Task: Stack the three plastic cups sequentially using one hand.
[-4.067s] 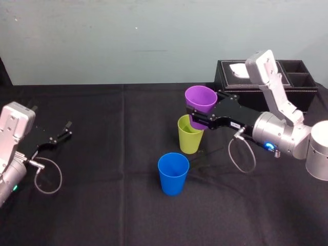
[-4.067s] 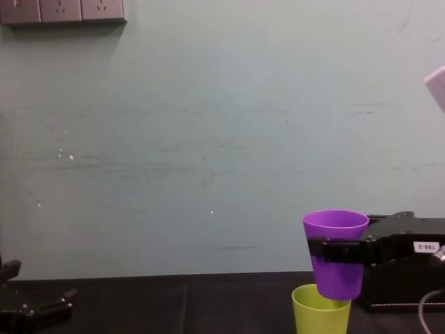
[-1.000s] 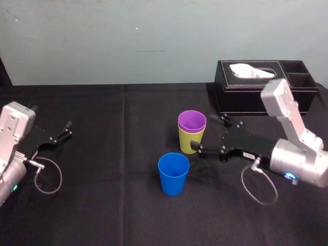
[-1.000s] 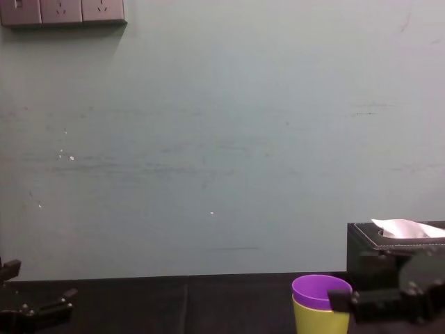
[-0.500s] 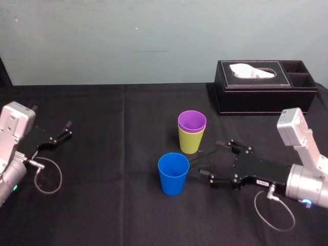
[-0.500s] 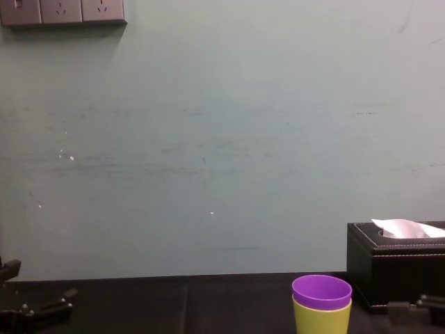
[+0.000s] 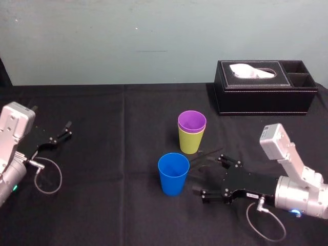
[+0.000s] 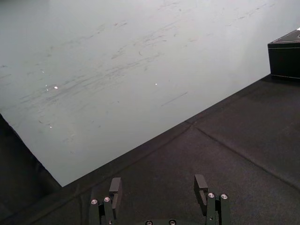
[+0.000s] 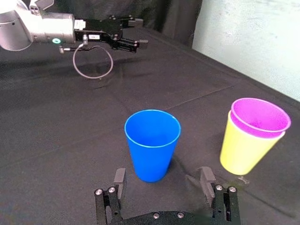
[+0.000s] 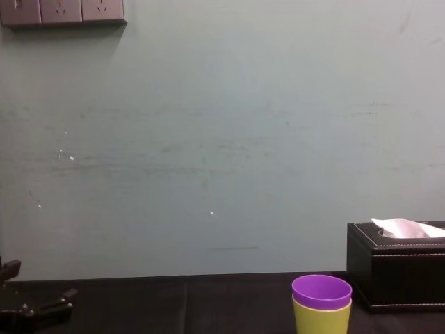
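Note:
The purple cup [image 7: 191, 121] sits nested inside the yellow-green cup [image 7: 189, 142] at mid-table; the chest view shows the purple cup [image 10: 321, 290] rising just above the yellow-green cup [image 10: 320, 317]. A blue cup [image 7: 173, 174] stands alone, upright, nearer to me and slightly left of the pair. My right gripper [image 7: 210, 177] is low over the cloth just right of the blue cup, open and holding nothing. In the right wrist view the blue cup [image 9: 152, 142] stands just ahead of the right gripper [image 9: 162, 175], with the purple cup [image 9: 260, 117] and yellow-green cup [image 9: 244, 151] farther off to one side. My left gripper [image 7: 60, 135] rests open at the far left.
A black tissue box [image 7: 264, 88] stands at the back right, with a white tissue poking out. Black cloth [image 7: 113, 205] covers the table, with free room left of the cups. In the left wrist view the left gripper [image 8: 158, 184] faces bare cloth and wall.
My right gripper, open, has drawn back from the nested purple and yellow-green cups and swung nearer to me, ending beside the blue cup. The purple cup has gone from my right gripper into the yellow-green cup; the other cups and left arm have stayed still.

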